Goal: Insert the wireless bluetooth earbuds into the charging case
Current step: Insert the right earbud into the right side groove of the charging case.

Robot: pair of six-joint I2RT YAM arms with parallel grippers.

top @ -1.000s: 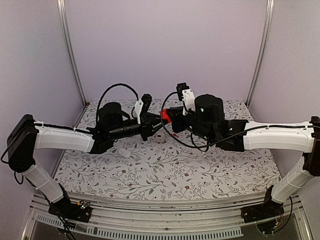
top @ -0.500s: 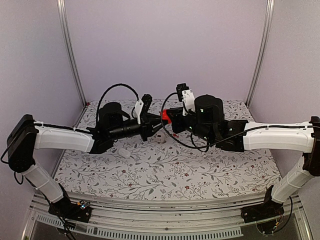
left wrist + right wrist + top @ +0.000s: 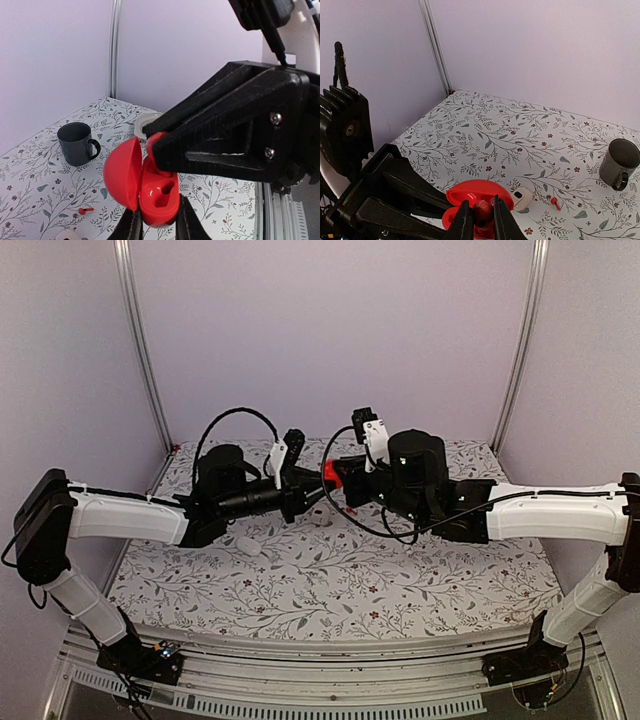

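From above, the left gripper (image 3: 312,494) and right gripper (image 3: 343,480) meet in mid-air over the table (image 3: 330,580). The red charging case (image 3: 330,472) sits between them.

In the left wrist view, the left gripper (image 3: 157,217) is clamped on the charging case (image 3: 157,192), one finger on each side. The case is glossy red and open, its lid (image 3: 122,172) tilted left and a moulded hollow showing. The right gripper (image 3: 152,141) holds a red earbud (image 3: 154,139) at the case's upper edge. A second earbud (image 3: 86,211) lies below, near a mug (image 3: 76,143).

In the right wrist view, the right gripper (image 3: 480,214) pinches the earbud (image 3: 482,207) just over the charging case (image 3: 477,192). A small white piece (image 3: 522,198) lies beyond it.
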